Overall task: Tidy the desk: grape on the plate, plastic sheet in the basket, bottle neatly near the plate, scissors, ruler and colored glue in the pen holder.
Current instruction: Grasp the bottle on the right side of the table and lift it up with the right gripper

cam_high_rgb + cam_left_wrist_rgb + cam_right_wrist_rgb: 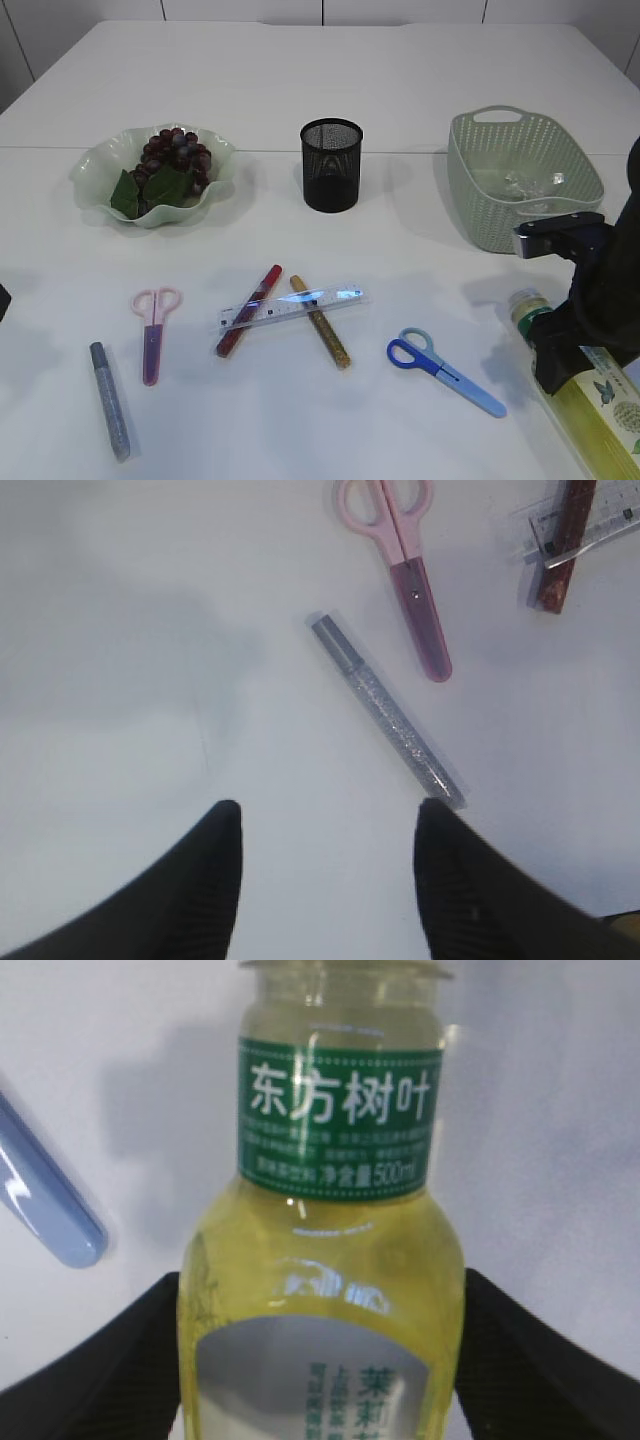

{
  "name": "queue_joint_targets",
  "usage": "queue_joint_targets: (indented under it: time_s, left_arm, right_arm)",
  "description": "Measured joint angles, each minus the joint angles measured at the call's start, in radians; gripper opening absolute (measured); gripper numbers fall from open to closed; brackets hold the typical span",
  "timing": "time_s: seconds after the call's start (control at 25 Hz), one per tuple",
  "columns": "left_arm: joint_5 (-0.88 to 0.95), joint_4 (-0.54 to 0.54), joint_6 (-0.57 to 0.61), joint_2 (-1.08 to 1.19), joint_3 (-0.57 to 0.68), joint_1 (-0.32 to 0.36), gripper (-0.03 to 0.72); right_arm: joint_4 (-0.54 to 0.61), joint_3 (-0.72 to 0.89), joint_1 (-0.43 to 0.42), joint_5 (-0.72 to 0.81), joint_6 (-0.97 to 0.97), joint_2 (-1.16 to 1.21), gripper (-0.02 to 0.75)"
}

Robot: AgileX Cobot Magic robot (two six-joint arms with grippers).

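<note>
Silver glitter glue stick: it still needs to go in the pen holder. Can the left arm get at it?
Probably yes. The silver glitter glue stick lies alone on bare table just ahead of the open left gripper, nothing covering it.

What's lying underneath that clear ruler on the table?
Under the clear ruler two glue sticks lie slanting apart: a red one and a gold one. Their ends stick out; their middles show plainly through the plastic.

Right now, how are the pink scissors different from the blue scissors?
The pink scissors have light pink handles with a purple blade cover; the blue scissors have dark blue and pale teal handles with a light blue blade cover. The pink scissors lie on the left, handles toward the plate; the blue scissors lie on the right, slanted, beside the bottle. Both lie closed and flat on the table.
</note>
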Motion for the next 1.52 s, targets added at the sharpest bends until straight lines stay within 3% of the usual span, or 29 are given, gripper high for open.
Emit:
queue_joint_targets:
  time_s: [0.2, 0.56, 1.0, 1.16, 1.52]
  left_arm:
    - [0.0, 0.0, 0.0, 0.0, 0.0, 0.0, 0.405]
    - [0.0, 0.0, 0.0, 0.0, 0.0, 0.0, 0.405]
    - [-0.006, 0.002, 0.0, 0.0, 0.0, 0.0, 0.404]
    - [-0.008, 0.002, 0.0, 0.0, 0.0, 0.0, 0.404]
    - [-0.016, 0.002, 0.0, 0.0, 0.0, 0.0, 0.396]
  right_arm:
    - [0.0, -0.002, 0.0, -0.002, -0.006, 0.013, 0.587]
    - [0.004, -0.01, 0.0, 0.008, -0.01, 0.027, 0.465]
    - [0.075, 0.007, 0.0, 0.065, -0.039, -0.066, 0.46]
    - [0.187, 0.007, 0.0, 0.072, -0.159, -0.193, 0.46]
    - [0.67, 0.011, 0.0, 0.141, -0.616, -0.388, 0.459]
